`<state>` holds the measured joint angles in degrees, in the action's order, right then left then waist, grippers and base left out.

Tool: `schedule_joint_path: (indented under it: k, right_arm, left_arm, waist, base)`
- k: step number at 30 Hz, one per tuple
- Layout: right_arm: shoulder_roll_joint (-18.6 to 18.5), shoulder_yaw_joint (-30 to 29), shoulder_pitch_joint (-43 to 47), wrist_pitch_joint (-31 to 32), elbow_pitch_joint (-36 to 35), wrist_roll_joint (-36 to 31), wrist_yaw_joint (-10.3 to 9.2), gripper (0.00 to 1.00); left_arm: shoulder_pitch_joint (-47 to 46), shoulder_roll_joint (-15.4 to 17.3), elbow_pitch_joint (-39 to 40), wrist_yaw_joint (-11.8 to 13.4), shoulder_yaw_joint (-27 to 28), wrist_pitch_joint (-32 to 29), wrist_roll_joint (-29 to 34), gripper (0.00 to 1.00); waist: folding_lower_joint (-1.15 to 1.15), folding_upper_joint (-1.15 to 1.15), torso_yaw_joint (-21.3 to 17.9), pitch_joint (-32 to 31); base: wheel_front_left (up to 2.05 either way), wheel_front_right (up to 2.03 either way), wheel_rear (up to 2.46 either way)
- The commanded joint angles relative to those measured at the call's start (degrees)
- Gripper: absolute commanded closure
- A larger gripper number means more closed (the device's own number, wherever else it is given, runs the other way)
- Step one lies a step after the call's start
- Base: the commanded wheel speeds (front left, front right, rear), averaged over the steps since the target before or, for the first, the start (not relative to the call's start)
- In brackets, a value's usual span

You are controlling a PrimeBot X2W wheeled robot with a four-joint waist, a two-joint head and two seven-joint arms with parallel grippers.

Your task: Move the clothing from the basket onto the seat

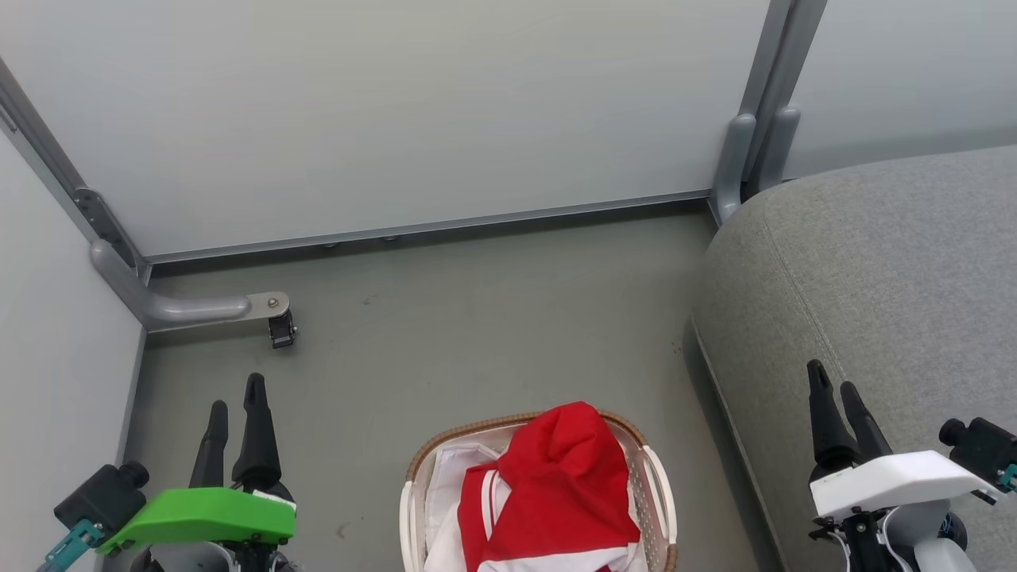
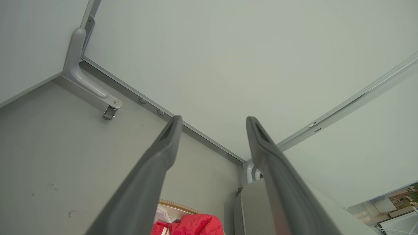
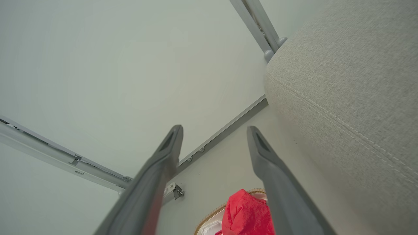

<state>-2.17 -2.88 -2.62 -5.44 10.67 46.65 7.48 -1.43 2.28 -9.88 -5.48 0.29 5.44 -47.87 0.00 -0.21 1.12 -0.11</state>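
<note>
The red clothing (image 1: 560, 488) with white trim lies heaped in the white basket (image 1: 658, 492) with a brown woven rim, on the floor at the bottom middle of the head view. The grey seat (image 1: 882, 278) fills the right side, close beside the basket. My left gripper (image 1: 236, 403) hovers open to the left of the basket with nothing between its fingers. Above the seat's front edge my right gripper (image 1: 833, 384) stands open and empty. The left wrist view catches the clothing (image 2: 192, 225) and my left gripper (image 2: 212, 120); the right wrist view shows the clothing (image 3: 246, 213), the seat (image 3: 352, 81) and my right gripper (image 3: 214, 130).
Pale partition walls (image 1: 397, 111) close the corner behind the basket. A grey bracket with a small caster (image 1: 280, 327) juts from the left wall near the floor. A grey post (image 1: 755, 135) stands by the seat's far corner. Grey floor (image 1: 477, 334) lies between basket and wall.
</note>
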Motion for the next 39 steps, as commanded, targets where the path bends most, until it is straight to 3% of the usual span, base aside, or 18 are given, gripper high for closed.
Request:
schedule_joint_path:
  k: [1, 13, 39]
  right_arm:
    - [-0.4, 0.2, 0.3, -0.6, -0.4, -2.1, 0.01, 0.00]
    - [-0.5, 2.1, 0.7, -2.6, -0.8, -10.5, 0.01, 0.00]
    - [-0.7, 3.9, 0.2, -6.2, 1.2, -24.5, 0.02, 0.00]
  left_arm:
    - [0.5, 0.5, 0.7, 0.3, -0.2, 0.6, 2.3, 0.00]
    - [1.4, 0.5, -0.5, 0.9, -1.7, 2.6, 10.7, 0.00]
    - [1.7, 0.7, -3.8, 1.0, -4.3, 6.2, 21.7, 0.00]
  waist:
    - [0.00, 0.09, 0.1, 0.0]
    - [0.00, 0.11, 0.6, -0.1]
    - [0.00, 0.15, 1.6, 0.2]
  base:
    - [0.00, 0.00, 0.00]
    - [0.00, 0.00, 0.00]
    - [0.00, 0.00, 0.00]
